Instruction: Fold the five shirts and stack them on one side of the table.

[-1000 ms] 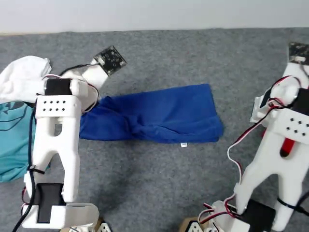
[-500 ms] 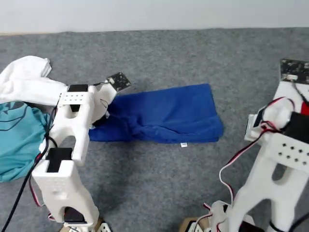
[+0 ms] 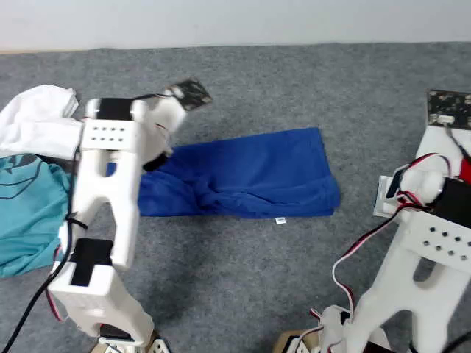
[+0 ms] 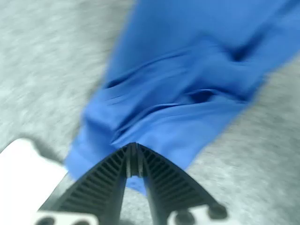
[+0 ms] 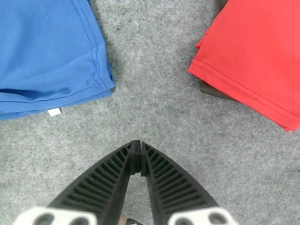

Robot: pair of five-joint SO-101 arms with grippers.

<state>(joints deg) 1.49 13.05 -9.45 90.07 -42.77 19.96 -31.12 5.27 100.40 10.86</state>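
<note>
A blue shirt [image 3: 243,173] lies bunched in a long strip across the middle of the grey carpet [image 3: 294,88]. My left arm [image 3: 110,147] stands over the shirt's left end. The left gripper [image 4: 133,157] is shut above the blue shirt [image 4: 187,93], with blue cloth right up to its fingertips. A white shirt [image 3: 33,118] and a teal shirt [image 3: 22,213] lie crumpled at the far left. My right gripper [image 5: 136,161] is shut over bare carpet, between the blue shirt's hem [image 5: 47,47] and a folded red shirt [image 5: 258,51].
A dark folded edge [image 5: 213,89] shows under the red shirt. The right arm [image 3: 434,220] fills the right front corner. A small white tag [image 3: 280,220] lies by the blue shirt's near edge. Open carpet stretches behind and in front of the blue shirt.
The left arm dipped forward at the blue shirt's left end, then swung up and back. The right arm shifted forward earlier and then stayed still.
</note>
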